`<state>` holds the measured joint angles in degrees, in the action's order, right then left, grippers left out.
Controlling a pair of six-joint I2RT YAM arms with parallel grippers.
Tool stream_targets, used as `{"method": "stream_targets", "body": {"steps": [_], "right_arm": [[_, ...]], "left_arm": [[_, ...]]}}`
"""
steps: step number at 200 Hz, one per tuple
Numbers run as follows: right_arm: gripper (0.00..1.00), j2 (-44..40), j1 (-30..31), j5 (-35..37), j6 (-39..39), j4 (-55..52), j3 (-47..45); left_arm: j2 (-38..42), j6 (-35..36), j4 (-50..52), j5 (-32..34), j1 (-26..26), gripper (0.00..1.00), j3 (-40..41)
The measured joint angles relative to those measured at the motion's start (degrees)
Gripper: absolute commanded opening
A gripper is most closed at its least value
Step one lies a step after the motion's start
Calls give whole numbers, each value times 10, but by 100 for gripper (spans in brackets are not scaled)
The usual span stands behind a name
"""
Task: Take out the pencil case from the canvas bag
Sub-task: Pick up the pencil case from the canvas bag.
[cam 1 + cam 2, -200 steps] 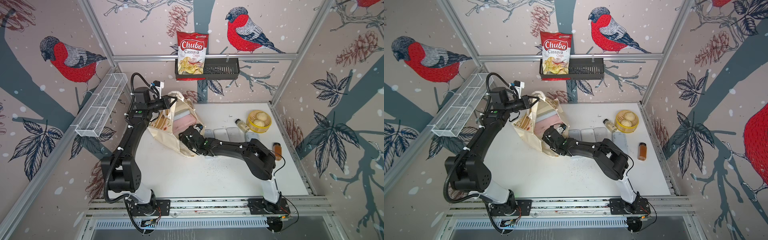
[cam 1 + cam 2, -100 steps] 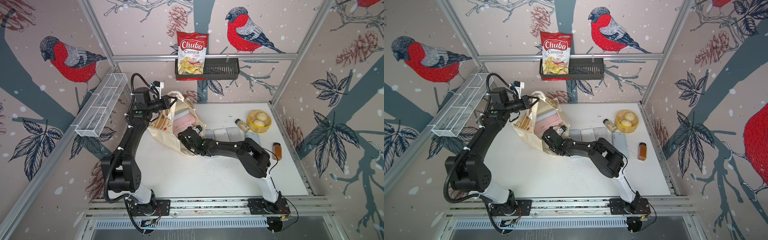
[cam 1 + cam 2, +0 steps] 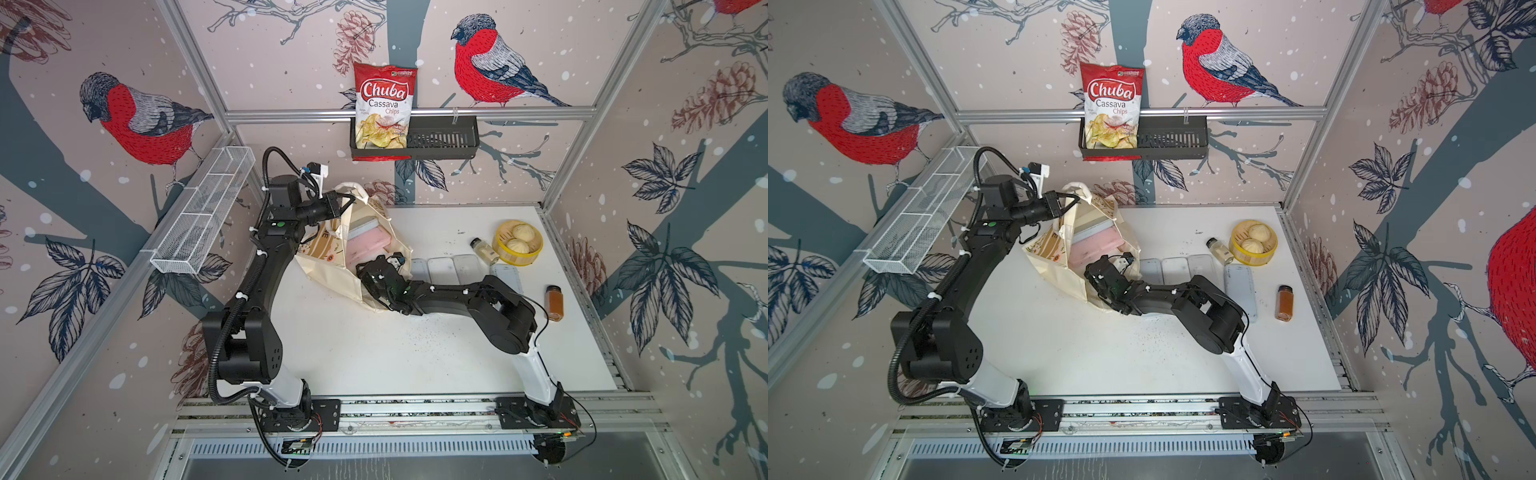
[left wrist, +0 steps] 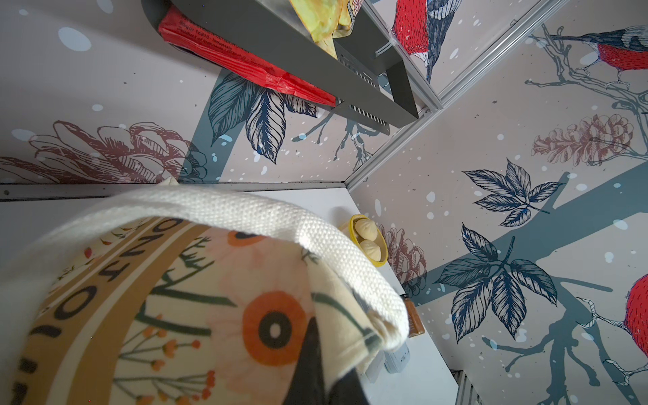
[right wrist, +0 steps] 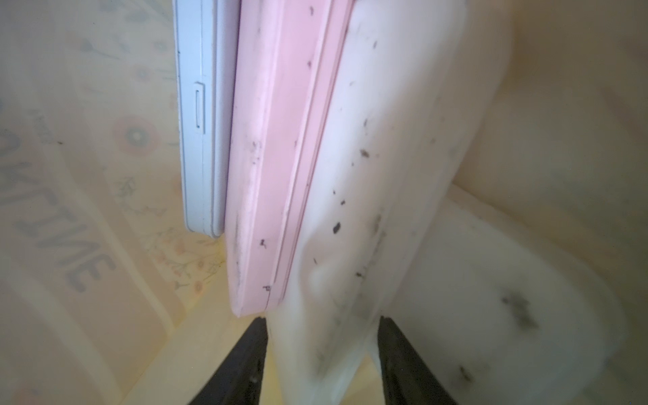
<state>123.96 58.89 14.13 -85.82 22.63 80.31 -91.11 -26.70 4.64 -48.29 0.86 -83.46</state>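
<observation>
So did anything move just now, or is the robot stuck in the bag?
The right gripper edged slightly further into the canvas bag, and its elbow followed. Its jaws straddle the white case. The left gripper still holds the bag's handle up. The pink case and the things on the table stayed put.

white table (image 3: 353, 345) – canvas bag (image 3: 332, 280), row of pale cases (image 3: 442, 268), clear bottle (image 3: 484, 250), yellow steamer basket (image 3: 517, 263), amber spice jar (image 3: 555, 302) resting on it.
</observation>
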Motion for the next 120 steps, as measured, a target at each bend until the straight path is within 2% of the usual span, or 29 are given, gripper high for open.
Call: {"method": "stream_targets", "body": {"steps": [48,120], "right_arm": [[53,-5,-3,9,-11,47,-17],[58,8,-12,5,-56,-4,-1]], "left_arm": [[-2,0,0,-2,0,0,0],[-6,0,0,-11,0,0,0]]}}
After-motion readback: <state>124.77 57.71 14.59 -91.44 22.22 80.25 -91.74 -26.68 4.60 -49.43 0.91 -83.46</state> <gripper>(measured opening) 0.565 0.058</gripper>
